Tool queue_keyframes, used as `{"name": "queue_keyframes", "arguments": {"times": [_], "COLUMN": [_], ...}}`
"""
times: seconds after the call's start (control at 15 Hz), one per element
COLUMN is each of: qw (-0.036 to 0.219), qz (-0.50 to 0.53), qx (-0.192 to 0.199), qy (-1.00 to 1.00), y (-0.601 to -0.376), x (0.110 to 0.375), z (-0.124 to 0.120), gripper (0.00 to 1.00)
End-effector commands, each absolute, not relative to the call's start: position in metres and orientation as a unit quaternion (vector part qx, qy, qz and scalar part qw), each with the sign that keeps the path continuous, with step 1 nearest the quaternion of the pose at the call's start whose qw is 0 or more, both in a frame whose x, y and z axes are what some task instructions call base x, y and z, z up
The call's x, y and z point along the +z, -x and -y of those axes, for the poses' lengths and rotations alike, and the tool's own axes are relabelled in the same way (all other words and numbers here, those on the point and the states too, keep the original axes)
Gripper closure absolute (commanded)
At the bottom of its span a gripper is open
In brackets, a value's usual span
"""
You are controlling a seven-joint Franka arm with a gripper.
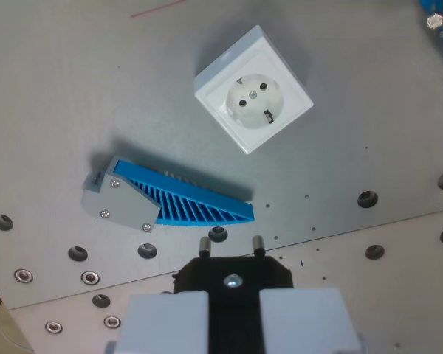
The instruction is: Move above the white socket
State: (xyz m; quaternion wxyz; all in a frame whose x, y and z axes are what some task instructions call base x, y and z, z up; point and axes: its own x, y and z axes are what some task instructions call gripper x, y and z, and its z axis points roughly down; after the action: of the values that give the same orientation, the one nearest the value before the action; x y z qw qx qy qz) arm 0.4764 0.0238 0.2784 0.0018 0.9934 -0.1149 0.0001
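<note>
Counter [74,88]: a grey metal plate fills my wrist view, with a seam running aslant across the lower part and rows of round holes, some dark and some with bright threaded inserts.
My end effector [232,318]: at the bottom edge, two pale grey fingers [170,321] closed on a black plug [232,279], whose two metal pins [204,245] point up the picture toward the blue piece.
Blue ribbed piece [196,203]: a long blue wedge of thin ribs lying flat, tapering toward the wrist view's right, just above my plug's pins and between me and the socket.
Grey end block [118,203]: joined to the wide end of the wedge on the wrist view's left, with three small screw heads showing.
White socket [252,90]: a square white box turned like a diamond, upper centre-right, with a round recess, two pin holes and a metal earth clip; it sits well apart from my end effector, past the blue piece.
Blue object at top right corner [439,18]: only a scrap shows, blurred, perhaps with a metal bit; I cannot tell what it is.
Red line [156,9]: a thin streak on the counter near the top edge.
Writing: no brand or label is legible to me at this sharpness.
</note>
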Motion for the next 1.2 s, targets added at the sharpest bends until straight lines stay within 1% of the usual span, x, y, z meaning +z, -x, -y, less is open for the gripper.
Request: {"name": "queue_keyframes", "arguments": {"times": [0.07, 0.67, 1.2], "qw": [0.002, 0.001, -0.002], "qz": [0.115, 0.100, 0.061], "qx": [0.000, 0.000, 0.011], "qy": [-0.993, -0.995, -0.998], "y": [-0.476, -0.476, -0.476], "x": [0.278, 0.276, 0.265], "z": [-0.024, -0.023, -0.022], "gripper": [1.00, 1.00, 1.00]}}
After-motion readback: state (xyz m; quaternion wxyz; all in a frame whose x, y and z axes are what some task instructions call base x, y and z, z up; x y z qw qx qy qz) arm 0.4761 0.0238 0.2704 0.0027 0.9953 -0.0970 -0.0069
